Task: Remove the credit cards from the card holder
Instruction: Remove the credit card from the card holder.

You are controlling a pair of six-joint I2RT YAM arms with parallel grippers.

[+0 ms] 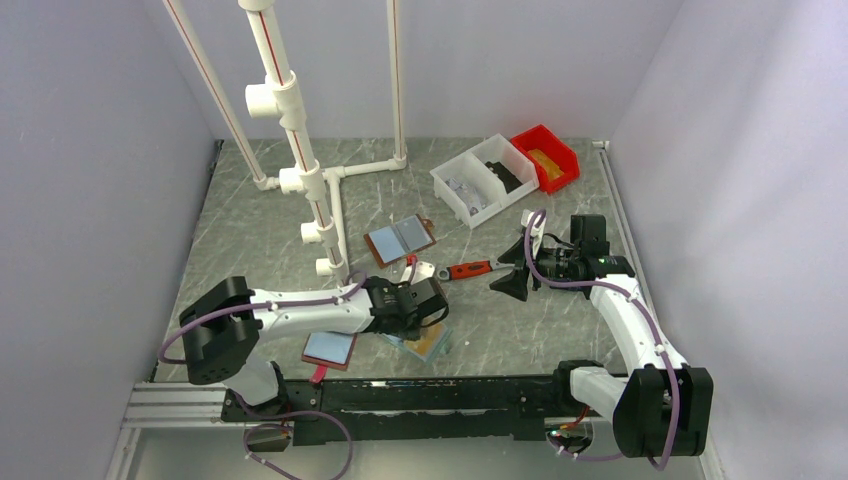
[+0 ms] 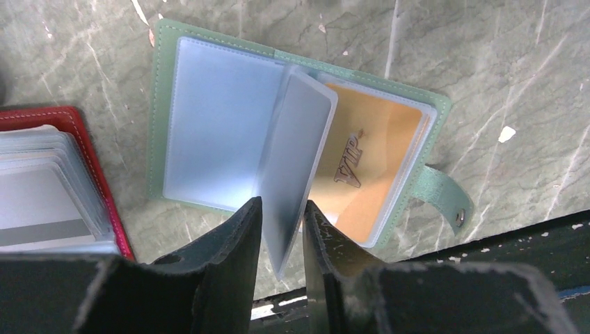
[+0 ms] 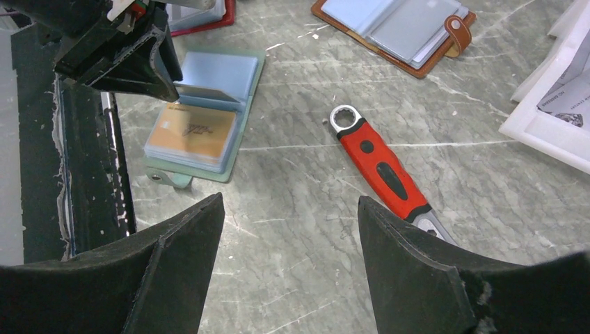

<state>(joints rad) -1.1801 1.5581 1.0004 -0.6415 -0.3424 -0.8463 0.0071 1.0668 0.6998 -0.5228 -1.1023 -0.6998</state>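
The card holder [image 2: 209,125], mint-edged with blue-grey panels, lies open on the marble table by the near rail. It also shows under the left arm [image 1: 425,347] and in the right wrist view [image 3: 219,73]. A tan credit card [image 2: 379,149] marked VIP sits in its right pocket [image 3: 191,132]. One clear sleeve page [image 2: 296,146] stands up between the fingers of my left gripper [image 2: 282,205], whose jaws stand narrowly apart on either side of it. My right gripper [image 3: 290,202] hovers open over bare table to the right [image 1: 515,282]. No other card shows in the mint-edged holder.
A red-handled wrench [image 1: 478,268] lies between the arms. A brown-edged folder [image 1: 400,240] lies farther back and a maroon-edged one [image 2: 56,174] just left of the holder. White [image 1: 485,180] and red [image 1: 546,157] bins stand back right, a PVC pipe frame [image 1: 300,170] back left.
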